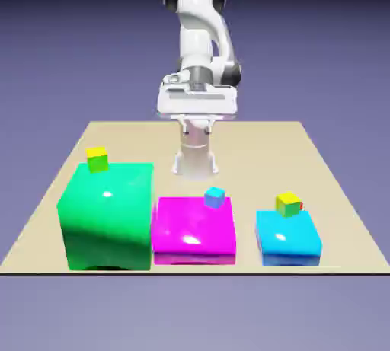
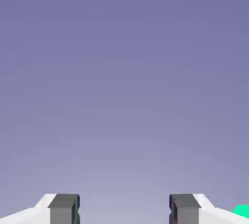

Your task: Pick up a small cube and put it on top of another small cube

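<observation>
the gripper (image 2: 124,209) stands released: in the hand view its two grey fingertips (image 2: 63,208) sit well apart with only blue-violet backdrop between them, nothing held. a sliver of green (image 2: 241,211) shows at that view's lower right corner. in the exterior view the white arm (image 1: 199,33) is folded up near the far edge of the tan table (image 1: 251,151), its hand (image 1: 197,100) level and high above the surface, well apart from every block. three big glossy blocks line the near edge: a tall green block (image 1: 107,216) on the exterior view's left, a lower magenta block (image 1: 193,229) in the middle, touching or just beside it, and a cyan block (image 1: 288,237) on the right, set a little apart. a yellow-green cube (image 1: 97,159) sits on the green block's far left corner. a light-blue cube (image 1: 215,197) sits at the magenta block's far right edge. a second yellow-green cube (image 1: 287,204) sits at the cyan block's far edge, and the red cube (image 1: 301,206) is almost hidden just behind it, only a thin red sliver showing at its right side; whether they touch cannot be told.
</observation>
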Available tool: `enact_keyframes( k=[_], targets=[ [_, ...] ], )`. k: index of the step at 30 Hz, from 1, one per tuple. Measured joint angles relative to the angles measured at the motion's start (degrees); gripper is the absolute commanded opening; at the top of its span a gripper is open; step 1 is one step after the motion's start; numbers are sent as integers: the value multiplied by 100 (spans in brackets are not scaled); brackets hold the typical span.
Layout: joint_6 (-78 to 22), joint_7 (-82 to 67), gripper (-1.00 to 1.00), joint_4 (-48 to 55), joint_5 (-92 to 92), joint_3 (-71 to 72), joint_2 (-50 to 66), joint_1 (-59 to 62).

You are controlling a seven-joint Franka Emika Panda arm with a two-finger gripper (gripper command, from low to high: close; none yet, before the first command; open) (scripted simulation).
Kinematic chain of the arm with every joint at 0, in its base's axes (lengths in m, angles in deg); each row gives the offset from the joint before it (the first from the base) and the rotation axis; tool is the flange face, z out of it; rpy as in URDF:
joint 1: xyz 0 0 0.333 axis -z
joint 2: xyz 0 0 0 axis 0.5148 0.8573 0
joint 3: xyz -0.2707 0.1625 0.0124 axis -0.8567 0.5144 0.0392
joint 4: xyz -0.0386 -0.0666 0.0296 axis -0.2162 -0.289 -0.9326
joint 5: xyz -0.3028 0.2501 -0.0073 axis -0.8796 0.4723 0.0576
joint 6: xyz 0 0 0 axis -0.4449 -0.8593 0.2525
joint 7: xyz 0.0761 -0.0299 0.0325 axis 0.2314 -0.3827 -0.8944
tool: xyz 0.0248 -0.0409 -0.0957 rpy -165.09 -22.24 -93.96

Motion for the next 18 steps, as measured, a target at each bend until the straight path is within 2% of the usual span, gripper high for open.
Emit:
enact_keyframes(
  k=[18],
  targets=[
    [2589,-1760,0,-183,2449,2950,3738,-2157]
  ],
)
